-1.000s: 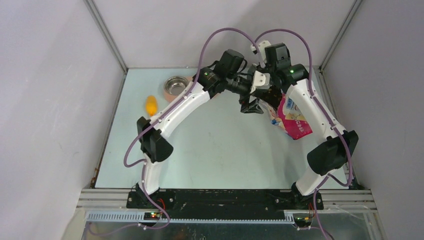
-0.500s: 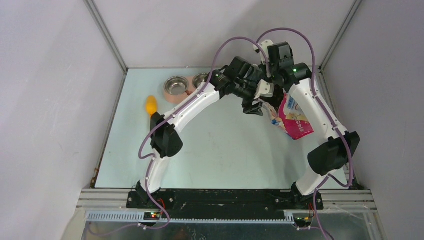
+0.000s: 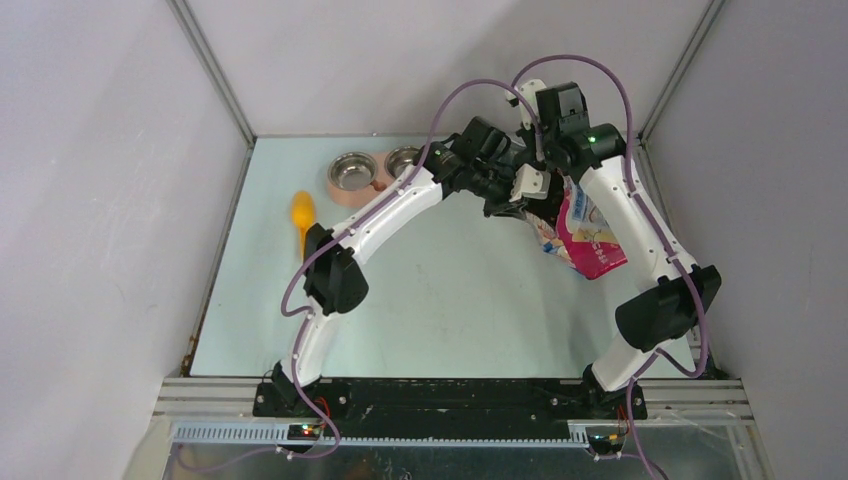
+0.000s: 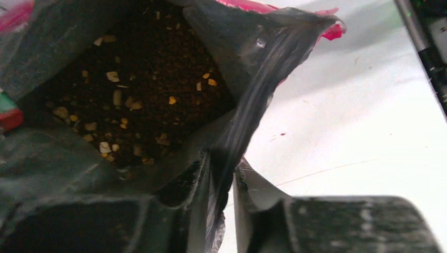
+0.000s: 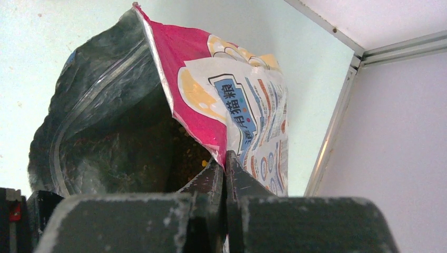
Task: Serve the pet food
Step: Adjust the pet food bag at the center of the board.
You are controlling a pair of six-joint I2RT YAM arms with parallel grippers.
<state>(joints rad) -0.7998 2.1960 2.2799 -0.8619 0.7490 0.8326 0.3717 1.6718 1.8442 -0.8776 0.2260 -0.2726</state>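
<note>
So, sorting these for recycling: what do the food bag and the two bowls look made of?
The food bag: glossy printed plastic film, crinkled, with a grey foil-like lining; probably a laminate. The bowls: likely stainless steel, judging by their shiny grey reflective insides.

White-shelled left arm [image 3: 385,212] and right arm [image 3: 628,215]: curved casings dotted with small screws, black joint housings [image 3: 333,283], looping purple cables [image 3: 480,81], a green status light [image 3: 592,139], black base plate [image 3: 450,395].
</note>
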